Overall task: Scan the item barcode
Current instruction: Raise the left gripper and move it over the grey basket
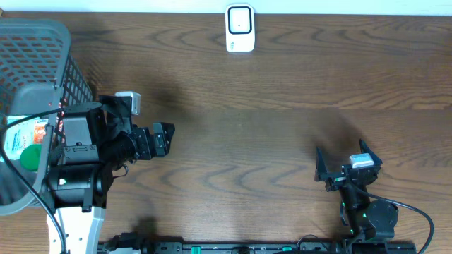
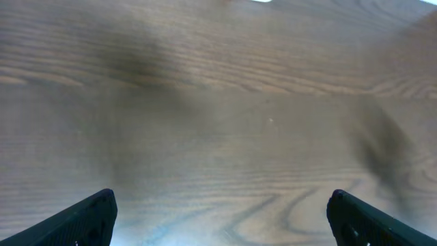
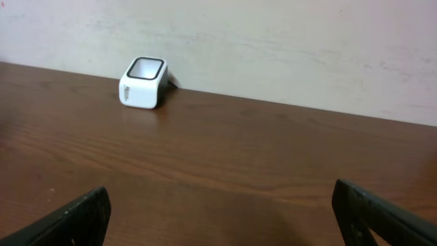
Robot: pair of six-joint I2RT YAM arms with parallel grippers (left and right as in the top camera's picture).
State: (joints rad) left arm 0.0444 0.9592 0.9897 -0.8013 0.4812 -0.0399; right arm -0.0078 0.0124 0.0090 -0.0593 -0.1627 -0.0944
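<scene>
Lying in the basket [image 1: 42,42] at far left, half hidden by the arm: a glossy packet [image 1: 20,144] — likely light, soft, slippery. Best pinched across a flat edge. Left gripper [image 1: 168,139] and right gripper [image 1: 344,156] spread wide, empty. Scanner [image 1: 240,28] well apart, at the table's far edge.

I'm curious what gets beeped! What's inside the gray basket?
In the gray basket lies a white and orange packet with something round and green by it. The left arm covers the rest.

No legible text anywhere
</scene>
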